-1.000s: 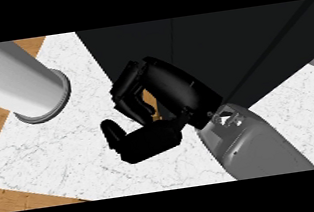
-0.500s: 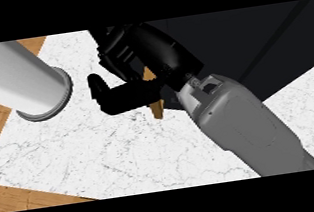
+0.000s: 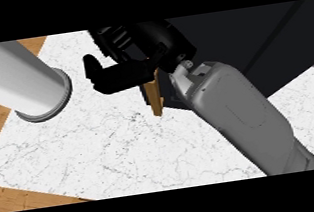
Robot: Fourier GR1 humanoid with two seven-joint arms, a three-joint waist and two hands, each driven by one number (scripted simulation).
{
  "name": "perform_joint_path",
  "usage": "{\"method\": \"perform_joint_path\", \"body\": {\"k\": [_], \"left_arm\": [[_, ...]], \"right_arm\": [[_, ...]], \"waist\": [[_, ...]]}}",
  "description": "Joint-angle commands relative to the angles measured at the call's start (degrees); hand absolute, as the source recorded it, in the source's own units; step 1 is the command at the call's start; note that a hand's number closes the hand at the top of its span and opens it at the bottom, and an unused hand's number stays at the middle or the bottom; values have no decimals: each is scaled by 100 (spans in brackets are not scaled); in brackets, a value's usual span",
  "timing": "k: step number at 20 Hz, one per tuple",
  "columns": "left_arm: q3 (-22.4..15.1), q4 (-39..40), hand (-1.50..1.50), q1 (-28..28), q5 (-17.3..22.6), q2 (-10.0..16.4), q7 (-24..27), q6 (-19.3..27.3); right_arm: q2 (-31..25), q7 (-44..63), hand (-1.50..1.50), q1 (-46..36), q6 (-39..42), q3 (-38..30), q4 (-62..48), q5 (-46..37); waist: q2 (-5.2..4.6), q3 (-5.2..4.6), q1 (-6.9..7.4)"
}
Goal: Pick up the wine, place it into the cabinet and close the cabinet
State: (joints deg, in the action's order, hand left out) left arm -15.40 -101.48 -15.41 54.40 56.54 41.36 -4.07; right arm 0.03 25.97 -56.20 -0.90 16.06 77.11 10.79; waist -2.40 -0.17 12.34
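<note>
Entering from 5 o'clock, right hand [image 3: 127, 73] meets the cabinet [image 3: 254, 33] door's wooden edge [image 3: 155, 98]; its hold cannot be told. White cylinder [image 3: 15, 80] stands at 9 o'clock.

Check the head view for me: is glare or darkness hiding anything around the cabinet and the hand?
Head view: no glare or blur, and the marble counter reads cleanly. Head view, upper right: the cabinet is almost black with no inner detail. The black right hand merges into it, so whether it holds anything cannot be told. The grey forearm overlaps part of the cabinet.
</note>
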Motion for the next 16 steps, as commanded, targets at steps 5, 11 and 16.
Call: {"method": "perform_joint_path", "body": {"k": [5,11,16], "left_arm": [[19,61,150,15,10,-118,27,96],[9,106,150,-66,-20,-79,37,7],[-18,125,150,-99,-68,-156,58,114]], "right_arm": [[-535,-379,150,-180,-47,-724,-1202,21],[-704,-800,150,18,254,-753,-1306,150],[-706,-1055,150,12,442,-712,-1508,206]], "waist": [[-242,-6,-198],[-260,2,-283],[-230,-5,-340]]}}
